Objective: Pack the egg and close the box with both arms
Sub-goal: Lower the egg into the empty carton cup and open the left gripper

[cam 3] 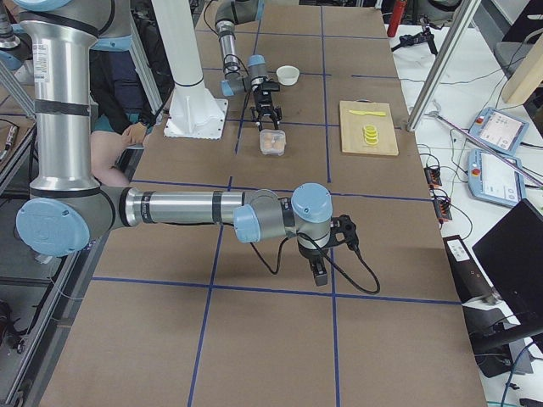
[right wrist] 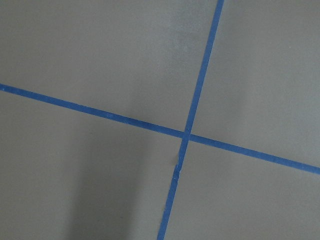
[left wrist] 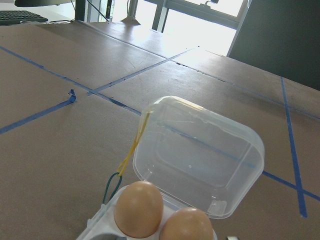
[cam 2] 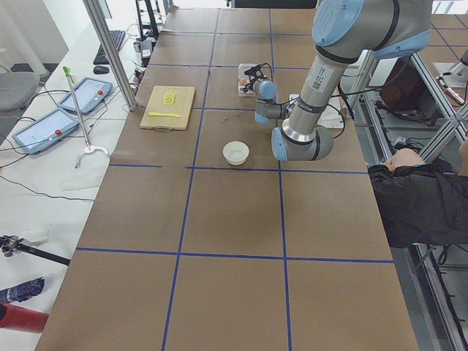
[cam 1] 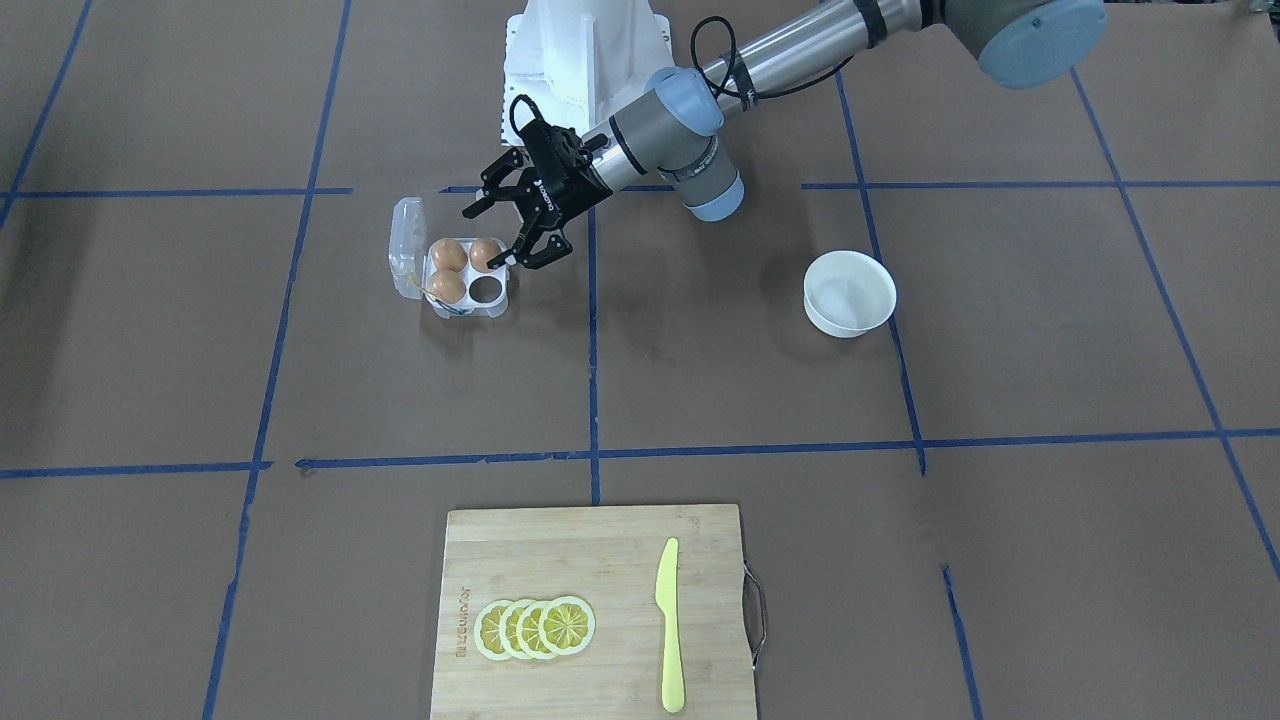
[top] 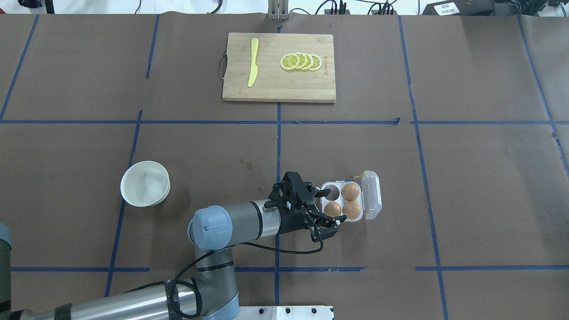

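Note:
The clear egg carton [cam 1: 478, 312] stands open with its lid [cam 1: 405, 245] folded back. Three orange-brown eggs [cam 1: 449, 254] fill three cells and one cell [cam 1: 487, 289] is empty. In the overhead view the carton [top: 342, 182] has the eggs [top: 350, 191] beside the lid [top: 372, 201]. My left gripper [cam 1: 505, 232] is open and empty, its fingers spread over the carton's near side [top: 328, 208]. The left wrist view shows two eggs [left wrist: 138, 208] and the lid [left wrist: 200, 155]. My right gripper [cam 3: 321, 270] hangs over bare table far from the carton; it is open.
A white bowl [cam 1: 849, 292] stands empty to the left arm's side [top: 145, 183]. A wooden cutting board [top: 278, 84] at the far edge holds a yellow knife [top: 253, 62] and lemon slices [top: 301, 62]. An operator [cam 2: 420, 194] sits behind the robot.

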`<state>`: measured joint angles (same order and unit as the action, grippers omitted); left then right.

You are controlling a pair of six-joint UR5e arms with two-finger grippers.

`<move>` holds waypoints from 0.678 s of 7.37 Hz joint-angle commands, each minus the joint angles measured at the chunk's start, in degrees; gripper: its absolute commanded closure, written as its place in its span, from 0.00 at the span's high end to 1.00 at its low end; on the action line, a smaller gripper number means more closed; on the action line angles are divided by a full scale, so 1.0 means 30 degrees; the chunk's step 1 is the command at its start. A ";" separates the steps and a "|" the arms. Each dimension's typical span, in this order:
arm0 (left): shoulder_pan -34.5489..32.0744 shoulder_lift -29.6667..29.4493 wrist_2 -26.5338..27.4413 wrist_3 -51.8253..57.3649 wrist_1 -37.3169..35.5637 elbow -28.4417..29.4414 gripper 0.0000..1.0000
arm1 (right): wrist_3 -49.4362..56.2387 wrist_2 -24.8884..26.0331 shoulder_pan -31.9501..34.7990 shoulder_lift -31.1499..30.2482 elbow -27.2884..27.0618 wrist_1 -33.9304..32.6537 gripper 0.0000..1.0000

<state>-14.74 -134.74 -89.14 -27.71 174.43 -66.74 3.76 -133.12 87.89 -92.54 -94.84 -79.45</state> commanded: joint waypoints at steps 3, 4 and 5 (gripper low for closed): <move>-0.1117 0.0408 -0.2030 -0.0811 -0.5709 -0.3816 1.00 | -0.0024 -0.0010 0.0000 0.0083 -0.0026 0.0000 1.00; -0.1587 0.1570 -0.2856 -0.1189 -0.8398 -0.6032 1.00 | -0.0024 -0.0039 0.0000 0.0083 -0.0055 0.0000 1.00; -0.2288 0.2829 -0.3937 -0.1251 -1.1644 -0.8520 1.00 | -0.0024 -0.0040 0.0000 0.0083 -0.0027 0.0000 1.00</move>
<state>-19.29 -130.37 -97.14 -30.88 150.50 -83.85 3.69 -133.21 87.89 -92.30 -94.96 -79.45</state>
